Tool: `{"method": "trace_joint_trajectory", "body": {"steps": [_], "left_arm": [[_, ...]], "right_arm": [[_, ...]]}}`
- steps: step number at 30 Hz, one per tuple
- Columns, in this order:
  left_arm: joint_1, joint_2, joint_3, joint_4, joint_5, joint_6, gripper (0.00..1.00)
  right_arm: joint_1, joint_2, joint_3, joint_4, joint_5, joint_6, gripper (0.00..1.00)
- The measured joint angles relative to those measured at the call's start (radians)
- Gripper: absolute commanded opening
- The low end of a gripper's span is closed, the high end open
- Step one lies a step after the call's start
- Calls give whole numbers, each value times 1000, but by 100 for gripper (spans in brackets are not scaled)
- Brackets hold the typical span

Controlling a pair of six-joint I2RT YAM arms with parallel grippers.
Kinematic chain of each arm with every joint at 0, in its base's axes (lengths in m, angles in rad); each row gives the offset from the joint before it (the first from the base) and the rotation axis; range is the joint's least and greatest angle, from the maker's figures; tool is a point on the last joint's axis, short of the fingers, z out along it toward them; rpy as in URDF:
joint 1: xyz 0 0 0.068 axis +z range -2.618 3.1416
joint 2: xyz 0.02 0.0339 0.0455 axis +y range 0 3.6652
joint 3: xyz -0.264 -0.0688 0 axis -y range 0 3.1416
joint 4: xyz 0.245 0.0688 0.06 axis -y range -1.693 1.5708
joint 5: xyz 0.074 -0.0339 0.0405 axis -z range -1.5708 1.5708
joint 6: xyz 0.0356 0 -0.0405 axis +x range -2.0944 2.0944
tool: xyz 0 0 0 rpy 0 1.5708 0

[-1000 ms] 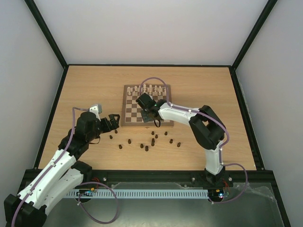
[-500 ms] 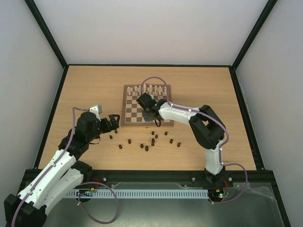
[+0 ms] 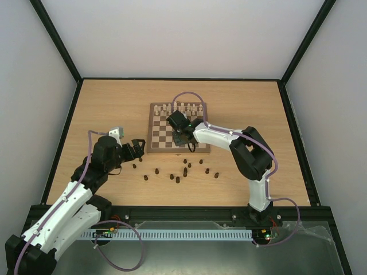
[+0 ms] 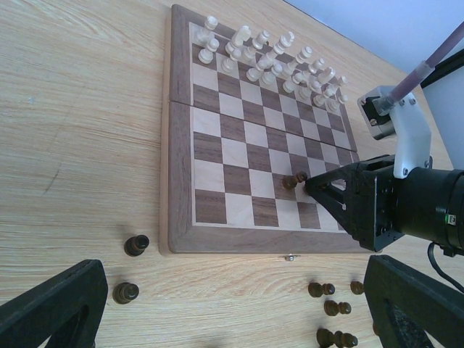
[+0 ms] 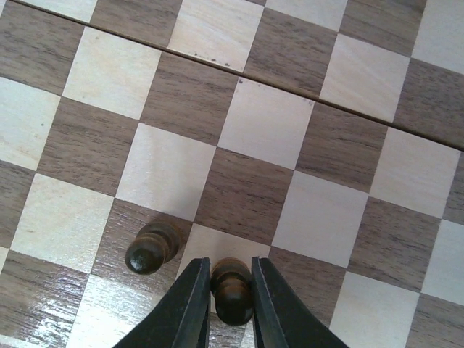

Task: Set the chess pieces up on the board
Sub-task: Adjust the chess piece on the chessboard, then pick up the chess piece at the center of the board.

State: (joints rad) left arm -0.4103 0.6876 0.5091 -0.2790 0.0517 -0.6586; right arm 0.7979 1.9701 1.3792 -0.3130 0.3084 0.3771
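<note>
The board (image 3: 161, 129) lies mid-table, cream chessmen (image 3: 182, 107) lined along its far rows. My right gripper (image 5: 230, 264) is shut on a dark brown pawn (image 5: 232, 291), held upright over a square in the board's near rows (image 3: 184, 140). A second dark pawn (image 5: 150, 250) stands one square to its left, apart from the fingers. Several dark chess pieces (image 3: 178, 180) are scattered on the table in front of the board. My left gripper (image 3: 139, 147) hovers open and empty near the board's near-left corner, with two dark pieces (image 4: 135, 245) just off that corner.
The board's brown frame (image 4: 239, 239) has a small metal clasp (image 4: 290, 257) on its near edge. Black rails (image 3: 69, 120) border the tabletop on the left and right. My right arm (image 3: 241, 149) reaches across the table beside the board's right edge.
My right gripper has shifted slightly away from the board's near edge, further over the squares, with its jaws closed on the pawn. The left arm has not moved.
</note>
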Motion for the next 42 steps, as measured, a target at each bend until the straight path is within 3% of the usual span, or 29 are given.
{"method": "trace_joint_trajectory", "body": {"steps": [15,29,36,42], "left_arm": [[0,-1,-6,0,0,-4,100],[0,-2,-6,0,0,-4,99],[0,-2,-6,0,1,-7,99],[0,29,-5,0,19,-8,100]], "right_arm": [[0,-2,0,-4,-20,0,31],[4,-85,74,-45,-60,-9,32],[10,-182,-26,-69,-39,2,62],[10,-458,-233,-109,-15,55,68]]}}
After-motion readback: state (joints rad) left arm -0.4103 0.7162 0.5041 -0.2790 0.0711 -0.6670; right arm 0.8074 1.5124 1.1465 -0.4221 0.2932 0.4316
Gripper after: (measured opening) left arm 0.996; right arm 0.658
